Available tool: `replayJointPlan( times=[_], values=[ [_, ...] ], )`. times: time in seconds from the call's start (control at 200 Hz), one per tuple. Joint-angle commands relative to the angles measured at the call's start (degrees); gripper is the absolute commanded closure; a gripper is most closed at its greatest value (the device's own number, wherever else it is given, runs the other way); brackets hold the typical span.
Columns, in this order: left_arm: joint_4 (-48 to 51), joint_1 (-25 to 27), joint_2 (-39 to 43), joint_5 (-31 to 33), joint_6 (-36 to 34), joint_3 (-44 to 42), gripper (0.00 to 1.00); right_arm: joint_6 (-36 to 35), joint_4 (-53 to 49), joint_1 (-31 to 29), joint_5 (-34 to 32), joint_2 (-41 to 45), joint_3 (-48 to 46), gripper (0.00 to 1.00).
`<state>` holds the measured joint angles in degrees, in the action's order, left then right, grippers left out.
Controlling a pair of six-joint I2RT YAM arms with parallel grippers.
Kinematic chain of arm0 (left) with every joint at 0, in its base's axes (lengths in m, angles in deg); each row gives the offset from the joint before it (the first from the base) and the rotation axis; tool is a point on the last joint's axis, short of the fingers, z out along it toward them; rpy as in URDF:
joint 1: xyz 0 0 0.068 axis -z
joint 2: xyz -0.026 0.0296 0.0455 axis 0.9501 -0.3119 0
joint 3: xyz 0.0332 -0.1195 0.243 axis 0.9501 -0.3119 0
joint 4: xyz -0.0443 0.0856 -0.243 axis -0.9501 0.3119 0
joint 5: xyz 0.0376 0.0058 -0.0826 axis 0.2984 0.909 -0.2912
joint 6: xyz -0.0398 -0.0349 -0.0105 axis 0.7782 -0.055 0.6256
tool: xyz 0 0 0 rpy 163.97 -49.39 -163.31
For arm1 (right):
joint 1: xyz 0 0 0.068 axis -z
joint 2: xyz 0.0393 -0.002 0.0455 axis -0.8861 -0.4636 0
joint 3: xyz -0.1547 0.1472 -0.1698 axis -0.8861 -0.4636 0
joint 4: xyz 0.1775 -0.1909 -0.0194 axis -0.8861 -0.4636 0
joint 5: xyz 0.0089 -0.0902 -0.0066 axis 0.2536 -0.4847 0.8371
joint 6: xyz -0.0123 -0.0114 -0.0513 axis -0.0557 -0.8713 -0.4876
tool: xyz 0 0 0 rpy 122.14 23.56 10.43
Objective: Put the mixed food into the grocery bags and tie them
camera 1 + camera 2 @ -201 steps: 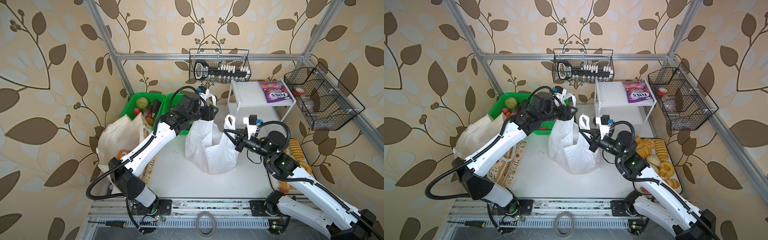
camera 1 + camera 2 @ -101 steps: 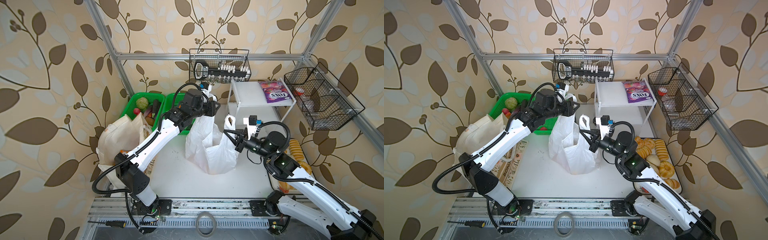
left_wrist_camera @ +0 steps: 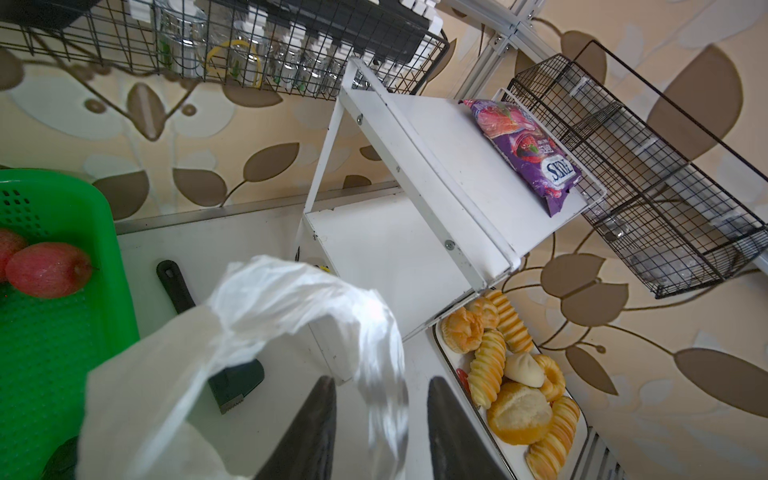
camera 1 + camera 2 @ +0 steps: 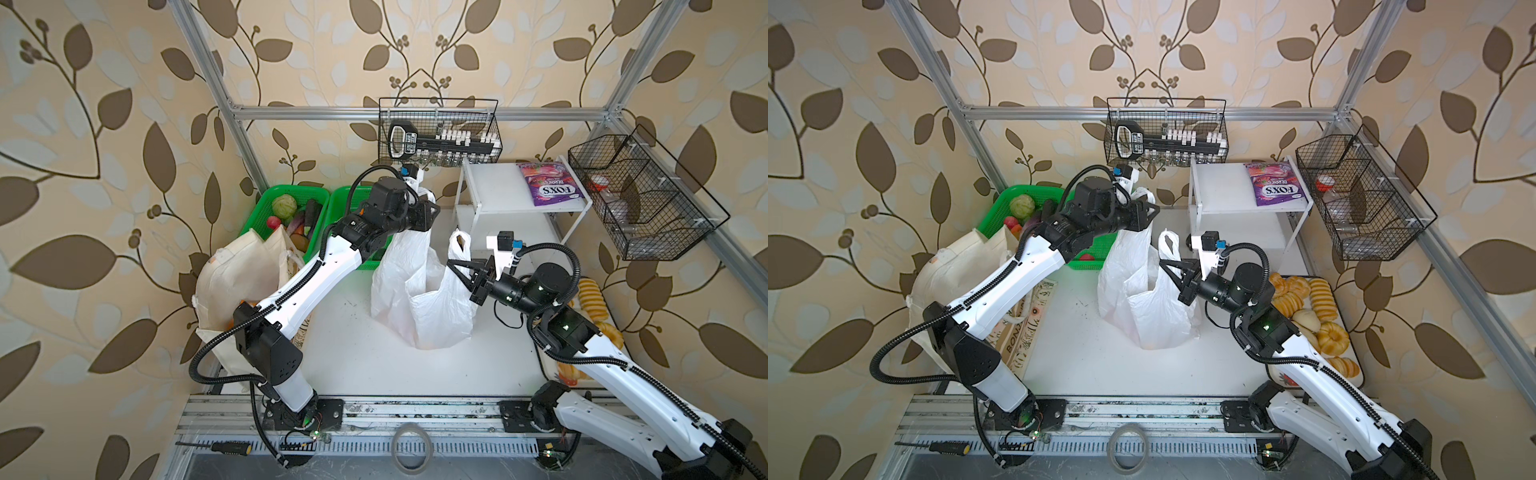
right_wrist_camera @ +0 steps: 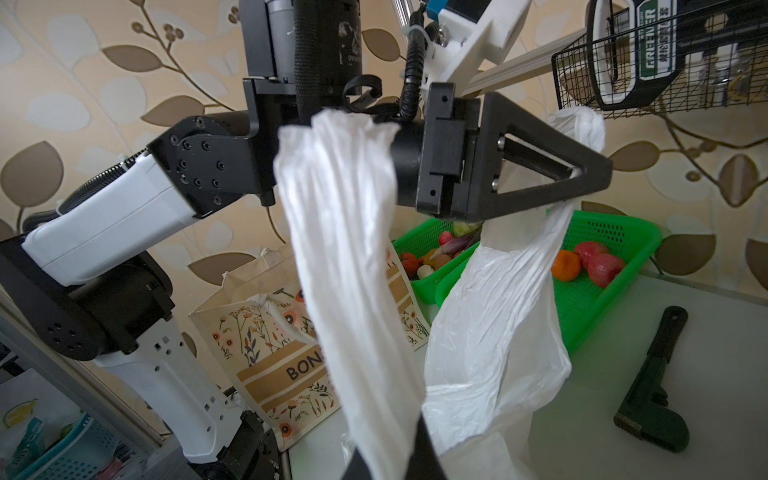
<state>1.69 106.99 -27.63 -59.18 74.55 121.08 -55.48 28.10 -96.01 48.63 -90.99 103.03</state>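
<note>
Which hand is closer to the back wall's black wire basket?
Left. The left hand hovers close in front of the wire basket, a handle of the white plastic bag between its fingers. The right hand, shut on the other handle, sits lower, farther forward.

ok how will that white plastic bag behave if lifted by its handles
Probably floppy: the white plastic bag sags in crinkles and its handle bunches into a thin strip. Likely light, but an orange tint at its base suggests contents that may swing.
</note>
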Motion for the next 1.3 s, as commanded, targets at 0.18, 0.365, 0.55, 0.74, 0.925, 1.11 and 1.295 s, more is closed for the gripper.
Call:
replayJointPlan(
  times=[0.18, 0.365, 0.55, 0.74, 0.925, 1.11, 1.295],
  values=[
    [0.2, -0.5, 0.5, -0.7, -0.3, 3.0, 0.96, -1.0, 1.0, 0.5, 0.0, 1.1, -0.3, 1.0],
    [1.6, -0.5, 6.6, -7.5, -0.6, 2.3, 1.0, 2.3, -2.6, 5.7, 1.3, 0.7, 1.4, 1.0],
    [13.2, -0.5, 14.7, -13.1, -5.6, 4.2, 1.0, 2.3, -6.3, 9.9, 6.6, 1.2, 4.3, 1.0],
    [24.6, -0.5, 18.8, -13.5, -8.1, 8.3, 1.0, -0.1, -12.4, 10.0, 8.7, 3.1, 9.4, 1.0],
    [32.5, -0.5, 21.4, -11.7, -13.0, 11.4, 1.0, 2.4, -15.8, 11.1, 13.1, 3.3, 15.1, 1.0],
    [42.2, -0.5, 17.8, -12.2, -19.1, 17.0, 1.0, 1.0, -20.4, 11.1, 16.0, 0.0, 19.4, 1.0],
    [46.4, -0.5, 15.3, -15.8, -24.0, 19.3, 1.0, 1.0, -23.3, 11.1, 15.8, -3.9, 19.8, 1.0]
  ],
)
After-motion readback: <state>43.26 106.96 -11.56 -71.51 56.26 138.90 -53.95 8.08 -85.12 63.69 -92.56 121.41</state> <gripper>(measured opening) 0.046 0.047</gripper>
